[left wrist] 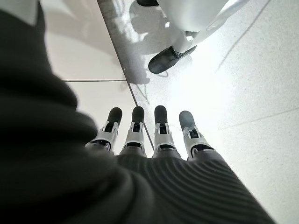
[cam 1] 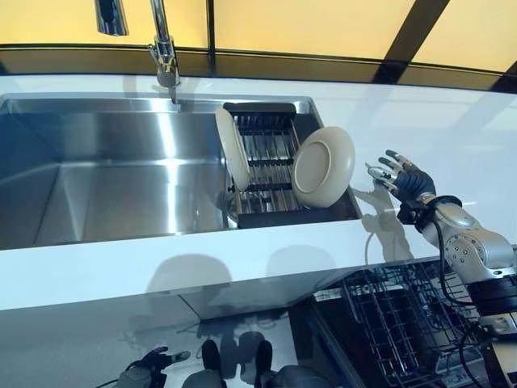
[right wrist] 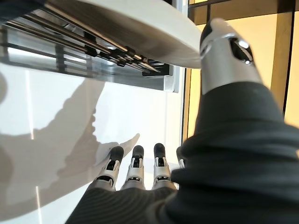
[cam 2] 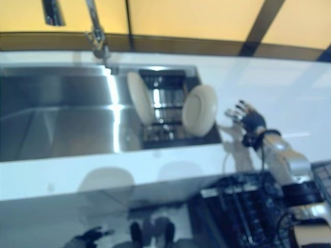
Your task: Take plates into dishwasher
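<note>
Two cream plates stand on edge in a dark dish rack (cam 1: 266, 174) at the right end of the sink. The left plate (cam 1: 232, 148) leans against the rack's left side. The right plate (cam 1: 323, 166) leans at the rack's right side, facing me. My right hand (cam 1: 408, 182) is open over the white counter, just right of the right plate and apart from it. In the right wrist view the plate's rim (right wrist: 140, 23) shows past the thumb (right wrist: 224, 51). My left hand (cam 1: 153, 364) hangs low by the floor, open and empty, fingers (left wrist: 159, 135) straight.
The steel sink (cam 1: 105, 178) has a faucet (cam 1: 164, 48) at its back edge. The white counter (cam 1: 452, 121) runs around it. The dishwasher's black wire rack (cam 1: 396, 323) is pulled out below the counter at the lower right.
</note>
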Motion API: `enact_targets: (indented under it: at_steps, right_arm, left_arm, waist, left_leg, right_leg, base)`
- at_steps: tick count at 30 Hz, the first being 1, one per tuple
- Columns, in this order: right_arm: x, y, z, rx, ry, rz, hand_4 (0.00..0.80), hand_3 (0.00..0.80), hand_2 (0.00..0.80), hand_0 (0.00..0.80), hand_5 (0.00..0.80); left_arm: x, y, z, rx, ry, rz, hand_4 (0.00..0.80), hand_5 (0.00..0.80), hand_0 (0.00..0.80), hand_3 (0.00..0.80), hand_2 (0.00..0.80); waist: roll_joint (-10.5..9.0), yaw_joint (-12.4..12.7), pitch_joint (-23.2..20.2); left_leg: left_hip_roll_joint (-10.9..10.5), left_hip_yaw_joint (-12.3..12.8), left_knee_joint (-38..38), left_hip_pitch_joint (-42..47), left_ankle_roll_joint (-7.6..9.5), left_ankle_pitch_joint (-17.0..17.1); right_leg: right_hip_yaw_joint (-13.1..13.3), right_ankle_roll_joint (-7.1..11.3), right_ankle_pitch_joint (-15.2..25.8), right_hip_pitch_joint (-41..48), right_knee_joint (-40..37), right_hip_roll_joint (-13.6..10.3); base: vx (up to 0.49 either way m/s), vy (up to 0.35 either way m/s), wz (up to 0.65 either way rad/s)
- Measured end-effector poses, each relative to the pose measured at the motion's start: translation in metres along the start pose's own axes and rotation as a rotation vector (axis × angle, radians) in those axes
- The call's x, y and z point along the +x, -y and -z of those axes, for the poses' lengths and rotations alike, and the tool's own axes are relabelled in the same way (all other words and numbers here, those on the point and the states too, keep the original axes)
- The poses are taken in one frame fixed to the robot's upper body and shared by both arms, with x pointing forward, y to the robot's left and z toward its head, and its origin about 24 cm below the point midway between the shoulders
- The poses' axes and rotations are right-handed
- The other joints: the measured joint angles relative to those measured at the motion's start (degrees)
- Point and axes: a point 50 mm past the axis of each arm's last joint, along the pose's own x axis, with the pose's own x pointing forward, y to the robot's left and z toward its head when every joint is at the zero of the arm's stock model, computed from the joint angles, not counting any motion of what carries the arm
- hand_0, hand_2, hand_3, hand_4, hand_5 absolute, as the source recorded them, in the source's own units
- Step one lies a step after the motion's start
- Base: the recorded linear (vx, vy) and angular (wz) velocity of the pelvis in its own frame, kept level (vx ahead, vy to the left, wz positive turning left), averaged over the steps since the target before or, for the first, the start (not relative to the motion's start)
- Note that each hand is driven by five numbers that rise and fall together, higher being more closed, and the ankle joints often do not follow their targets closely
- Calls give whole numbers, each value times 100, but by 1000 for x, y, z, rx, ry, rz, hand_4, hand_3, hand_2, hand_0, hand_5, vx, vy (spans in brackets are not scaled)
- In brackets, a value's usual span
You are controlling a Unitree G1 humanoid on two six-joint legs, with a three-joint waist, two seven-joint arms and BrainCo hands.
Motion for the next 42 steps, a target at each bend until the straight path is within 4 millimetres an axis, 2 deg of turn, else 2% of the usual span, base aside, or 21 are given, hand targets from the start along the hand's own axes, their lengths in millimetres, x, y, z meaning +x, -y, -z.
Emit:
enact_targets:
  at_steps: [9,18,27,42]
  right_arm:
    - [-1,-5,-6,13,27,-15,0,0,0,0,0]
    - [-3,-11,-10,32,49,-24,0,0,0,0,0]
    - [-7,-25,-21,41,106,-83,0,0,0,0,0]
    - [-6,-31,-18,82,103,-75,0,0,0,0,0]
  left_arm:
    - [2,-3,-13,2,31,-8,0,0,0,0,0]
    - [2,-4,-15,2,32,-9,0,0,0,0,0]
    - [2,-4,-17,3,33,-10,0,0,0,0,0]
    - [2,-4,-20,2,30,-11,0,0,0,0,0]
  waist:
    - [-37,-4,118]
    - [-42,-7,177]
    - [-40,5,179]
    - [-40,14,178]
  left_leg:
    - [2,88,-3,-35,55,-15]
    - [1,116,-2,-48,64,-14]
    - [1,112,-2,-50,65,-14]
    - [4,85,-2,-40,81,-3]
  right_leg:
    - [103,61,88,-72,3,-4]
    - [126,82,103,-95,3,-8]
    - [124,82,104,-95,7,-8]
    - [120,82,104,-94,54,-10]
  base:
    - [-3,36,-5]
    - [0,7,-1]
    - [0,0,0]
    - [0,0,0]
